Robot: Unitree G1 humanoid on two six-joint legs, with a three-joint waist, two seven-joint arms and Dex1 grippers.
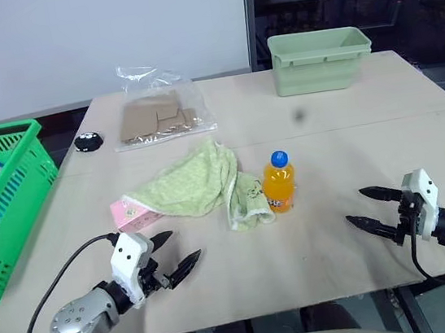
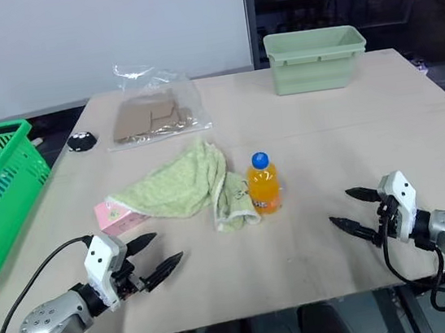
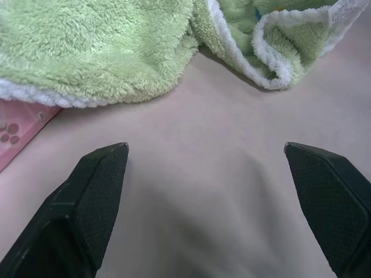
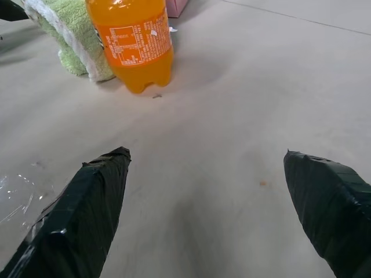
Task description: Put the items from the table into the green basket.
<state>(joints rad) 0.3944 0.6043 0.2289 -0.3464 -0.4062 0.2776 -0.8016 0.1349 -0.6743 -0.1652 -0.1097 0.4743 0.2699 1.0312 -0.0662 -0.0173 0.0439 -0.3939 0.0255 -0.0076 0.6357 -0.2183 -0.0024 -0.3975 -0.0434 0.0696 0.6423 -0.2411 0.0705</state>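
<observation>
Left claw (image 1: 174,253) just short of towel (image 1: 191,180)

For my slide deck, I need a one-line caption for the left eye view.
Both grippers open over the table; towel, pink box and soda bottle await the green basket.

Even overhead light, bright enough; I see no harsh glare on the table (image 1: 353,157). Shadows are soft and short: a faint one under the soda bottle (image 1: 279,182), another tucked beneath the towel (image 1: 196,180). The plastic bag (image 1: 158,113) at the far side catches small white glints. Far right background is dark, with scattered points of light. Head views are sharp across the table. In the wrist views my fingertips (image 3: 87,202) are slightly soft.
</observation>
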